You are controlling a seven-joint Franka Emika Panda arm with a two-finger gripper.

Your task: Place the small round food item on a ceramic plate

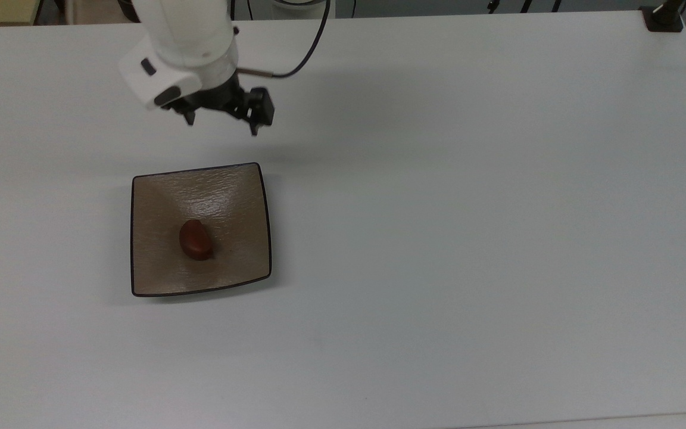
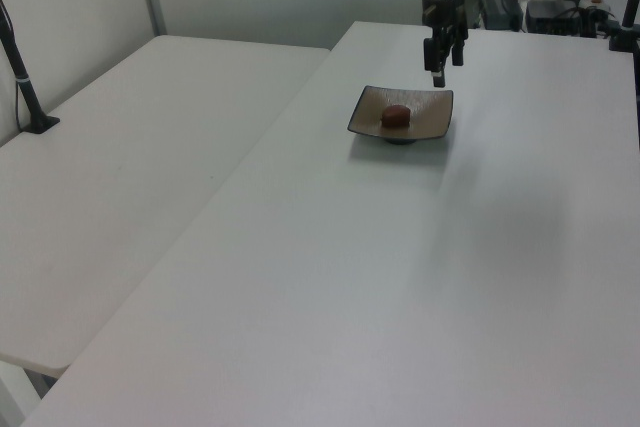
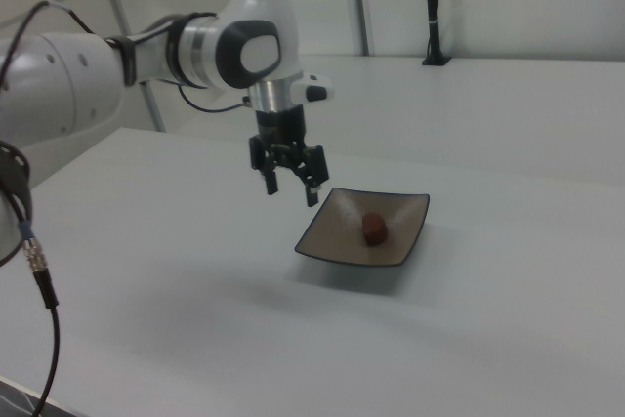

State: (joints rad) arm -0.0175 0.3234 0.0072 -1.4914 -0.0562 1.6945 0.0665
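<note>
In the top view, the small glossy reddish-brown oval food item (image 1: 195,239) lies near the middle of the square tan-brown ceramic plate (image 1: 158,274) with its thin dark rim, which sits flat on the white bench (image 1: 468,208). The black two-finger claw (image 1: 221,126) hangs under the white arm (image 1: 185,36), off the plate toward the top view's upper edge, its fingers spread apart and empty. A thin dark cable (image 1: 295,59) loops from the wrist.

From the left view, the food item (image 2: 397,115) rests on the plate (image 2: 425,130), and the claw (image 2: 441,75) hovers above the plate's far edge, clear of both.

In the right view, the claw (image 3: 291,192) is released, fingers (image 3: 313,193) pointing down and parted, raised above the bench (image 3: 195,290) just off the plate's (image 3: 332,236) corner on the right view's left. The food item (image 3: 374,229) sits on the plate's dished centre.
</note>
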